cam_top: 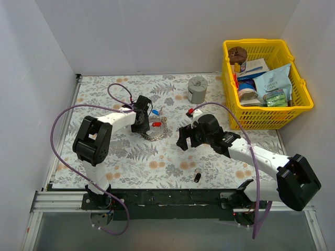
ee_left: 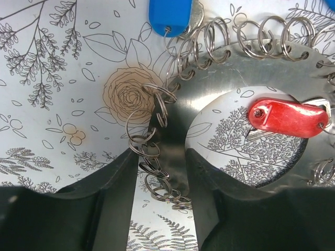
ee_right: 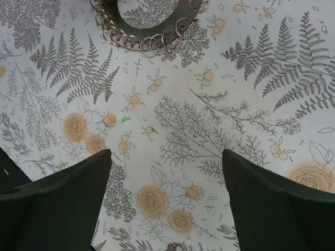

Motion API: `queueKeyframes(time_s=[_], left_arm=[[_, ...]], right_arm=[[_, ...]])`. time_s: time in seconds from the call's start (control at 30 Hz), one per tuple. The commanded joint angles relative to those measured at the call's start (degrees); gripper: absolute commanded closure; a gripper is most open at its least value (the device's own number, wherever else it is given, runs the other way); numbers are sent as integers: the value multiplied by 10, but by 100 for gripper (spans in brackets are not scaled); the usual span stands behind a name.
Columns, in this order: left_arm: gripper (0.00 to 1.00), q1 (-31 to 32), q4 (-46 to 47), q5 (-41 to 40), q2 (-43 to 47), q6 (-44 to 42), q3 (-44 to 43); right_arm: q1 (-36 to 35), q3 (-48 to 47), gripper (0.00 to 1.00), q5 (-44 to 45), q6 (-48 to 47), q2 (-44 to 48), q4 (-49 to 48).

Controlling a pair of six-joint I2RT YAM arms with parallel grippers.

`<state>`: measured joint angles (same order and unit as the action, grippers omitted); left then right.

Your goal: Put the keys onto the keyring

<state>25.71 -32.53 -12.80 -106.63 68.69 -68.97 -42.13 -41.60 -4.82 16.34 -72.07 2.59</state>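
Observation:
The keyring [cam_top: 157, 130] is a flat silver band edged with small split rings, lying on the floral cloth. A red-headed key [cam_top: 156, 124] lies across its hole and a blue-headed key [cam_top: 155, 112] lies at its far rim. In the left wrist view the keyring [ee_left: 235, 68], red key [ee_left: 288, 117] and blue key [ee_left: 170, 15] show close up. My left gripper [cam_top: 142, 125] [ee_left: 159, 162] is closing across the ring's left rim, one finger outside and one inside. My right gripper [cam_top: 183, 138] [ee_right: 166, 157] is open and empty, hovering right of the keyring [ee_right: 146, 21].
A grey cylindrical cup [cam_top: 198, 89] stands at the back. A black-headed key lies near the front edge. A yellow basket [cam_top: 303, 104] full of packets sits at the back right. White walls close in the left and back.

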Motion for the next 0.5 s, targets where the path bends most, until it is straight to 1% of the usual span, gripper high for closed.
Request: queueKeyframes(time_s=[0.0,0.23,0.4,0.47], left_arm=[[62,17,-15,31,-16,0,27],[68,67,-15,31,3,-1,60],[70,108,-38,25,12,14,88],[69,123,-40,21,19,21,99]], right_arm=[[-3,7,6,7,0,-2,-42],[-3,2,6,5,0,-17,-40],[-3,-3,6,10,-3,-17,-29],[-3,-1,6,15,-7,-15,-31]])
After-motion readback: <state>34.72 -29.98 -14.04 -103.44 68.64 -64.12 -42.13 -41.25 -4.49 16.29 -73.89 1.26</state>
